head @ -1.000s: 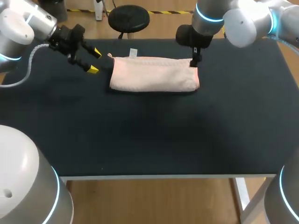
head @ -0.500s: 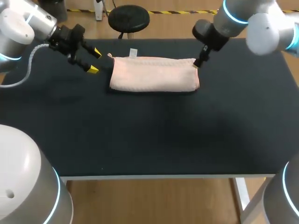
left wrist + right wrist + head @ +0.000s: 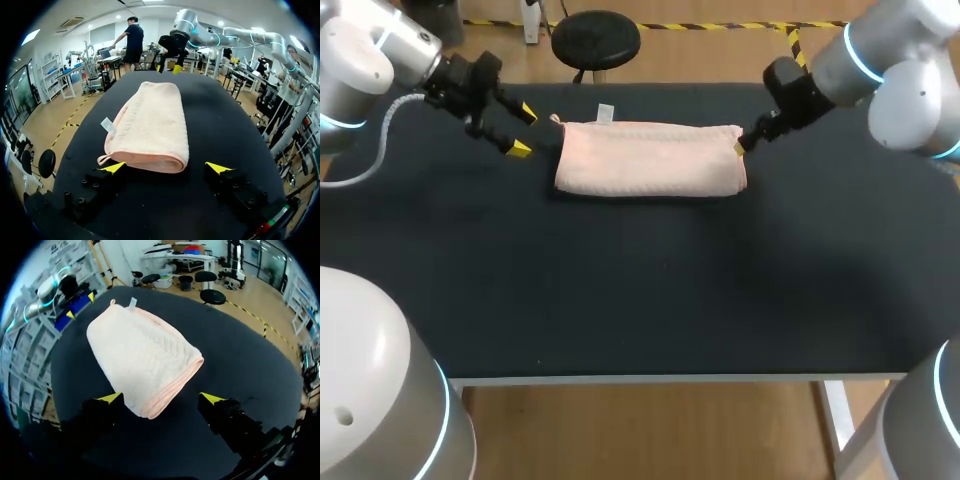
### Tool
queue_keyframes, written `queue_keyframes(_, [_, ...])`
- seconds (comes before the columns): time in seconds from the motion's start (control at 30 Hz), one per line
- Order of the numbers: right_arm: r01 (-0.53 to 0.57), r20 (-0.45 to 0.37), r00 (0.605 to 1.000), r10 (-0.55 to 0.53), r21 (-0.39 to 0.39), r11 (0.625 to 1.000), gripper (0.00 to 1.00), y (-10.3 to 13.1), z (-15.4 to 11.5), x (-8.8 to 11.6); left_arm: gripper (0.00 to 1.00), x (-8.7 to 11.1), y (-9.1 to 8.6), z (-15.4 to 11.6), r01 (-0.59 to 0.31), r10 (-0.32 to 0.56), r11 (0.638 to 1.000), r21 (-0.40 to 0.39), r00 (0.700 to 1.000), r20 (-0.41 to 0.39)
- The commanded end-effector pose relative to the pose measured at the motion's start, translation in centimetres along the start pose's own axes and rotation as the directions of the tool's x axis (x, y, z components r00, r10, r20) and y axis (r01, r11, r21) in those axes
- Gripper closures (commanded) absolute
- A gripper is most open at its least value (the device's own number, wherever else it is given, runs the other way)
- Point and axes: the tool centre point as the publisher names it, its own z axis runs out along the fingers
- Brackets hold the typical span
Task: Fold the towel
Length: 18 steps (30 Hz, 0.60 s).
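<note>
— Left gripper [image 3: 523, 131] first: spread wide, nothing held, just off one short end of the pink towel [image 3: 648, 160]; right gripper [image 3: 160, 399] likewise wide apart and empty, at the opposite end.
— And the towel's place?
— Folded into a long band, flat on the black worktop [image 3: 640, 300], toward the far edge.
— Handling?
— Probably light, soft and limp; likely to sag once lifted; best pinched through all layers at the end corners.
</note>
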Motion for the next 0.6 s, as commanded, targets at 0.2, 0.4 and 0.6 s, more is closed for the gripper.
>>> queue_keyframes(0.2, [-0.402, -0.291, 0.878, 0.380, -0.018, 0.916, 0.00, 0.2, 4.3, -0.7, 0.00, 0.0, 0.1, 0.0, -0.002, 0.002, 1.000, 0.001, 1.000, 0.001])
queue_keyframes(0.4, [-0.421, -0.294, 0.868, 0.400, -0.007, 0.907, 0.00, 0.6, 4.7, -0.1, 0.00, 0.0, 0.1, 0.0, -0.002, 0.002, 1.000, 0.001, 1.000, 0.001])
queue_keyframes(0.6, [-0.462, -0.267, 0.854, 0.446, 0.004, 0.887, 0.00, 0.8, 5.1, -0.3, 0.00, 0.0, 0.1, 0.0, -0.002, 0.002, 1.000, 0.001, 1.000, 0.001])
